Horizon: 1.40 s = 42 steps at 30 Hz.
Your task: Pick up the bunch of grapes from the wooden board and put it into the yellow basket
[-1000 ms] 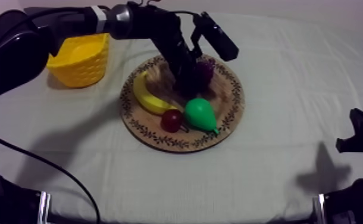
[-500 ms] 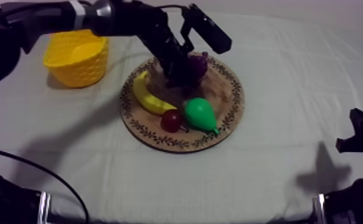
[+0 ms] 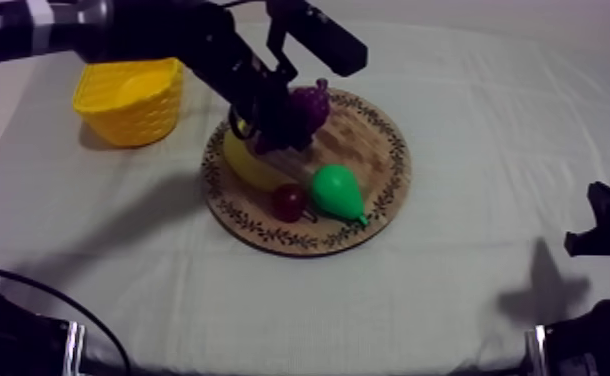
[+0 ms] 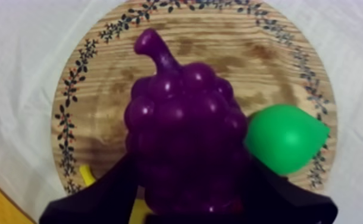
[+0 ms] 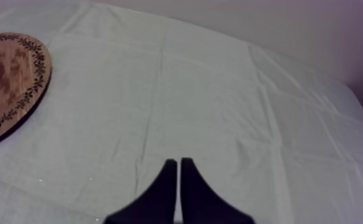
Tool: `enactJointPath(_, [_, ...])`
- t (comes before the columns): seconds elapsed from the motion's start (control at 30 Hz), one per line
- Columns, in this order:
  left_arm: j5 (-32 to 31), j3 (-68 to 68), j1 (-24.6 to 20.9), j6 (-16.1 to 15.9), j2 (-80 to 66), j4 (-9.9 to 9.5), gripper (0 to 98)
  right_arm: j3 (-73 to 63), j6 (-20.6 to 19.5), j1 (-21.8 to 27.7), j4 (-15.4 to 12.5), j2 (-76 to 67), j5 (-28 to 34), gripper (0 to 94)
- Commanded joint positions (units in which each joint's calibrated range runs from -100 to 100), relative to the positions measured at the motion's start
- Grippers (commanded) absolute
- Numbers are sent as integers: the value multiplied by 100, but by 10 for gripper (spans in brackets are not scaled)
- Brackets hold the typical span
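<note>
The right arm's black two-fingered gripper [image 5: 178, 162] sits low, well off to the right of the round wooden board with the patterned rim [image 3: 374, 160], its fingers pressed together into a narrow wedge with nothing between them. Bare grey-white cloth [image 3: 369, 300] lies open on the near side of the board and all along its right. The right wrist view carries that open stretch out to the table's far edge, with a slice of the board at its side.

On the board's near edge sit a small red fruit [image 3: 289, 201] and, just beside it, a green toy pear [image 3: 337, 190]. A yellow toy banana [image 3: 241, 165] lies along the board's left edge, partly under the left arm.

Over the board's far left part, the left arm's gripper [image 3: 281, 122] is closed round the purple bunch of grapes [image 3: 309, 100], the stem pointing away from the fingers [image 4: 100, 193]. In the top view the arm masks the grip. The left wrist view shows a black finger on each side of the bunch, bare wood of the board beneath it, and the pear just beside it.

The ribbed yellow basket [image 3: 129, 100] stands beyond the board's left edge, apart from it, a strip of cloth between them, its mouth open upward
</note>
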Motion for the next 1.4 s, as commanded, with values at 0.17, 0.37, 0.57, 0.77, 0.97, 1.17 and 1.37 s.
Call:
enactJointPath(0.17, [-56,904,-14,162,-1093,-4,528,4,0,2,0,-2,0,2])
enactJointPath(0.37, [-112,1646,-214,206,-1907,104,524,4,0,2,0,-2,0,2])
enactJointPath(0.57, [-111,2396,-594,103,-2718,309,517,4,0,2,0,-2,0,2])
enactJointPath(0.77, [192,2948,-1113,40,-3466,399,517,4,0,2,0,-2,0,2])
enactJointPath(0.97, [412,3224,-1613,52,-3978,419,512,4,0,2,0,-2,0,2])
enactJointPath(1.17, [437,2999,-1958,215,-4053,389,506,4,0,2,0,-2,0,2])
enactJointPath(1.37, [328,2398,-2242,333,-3734,350,512,4,0,2,0,-2,0,2])
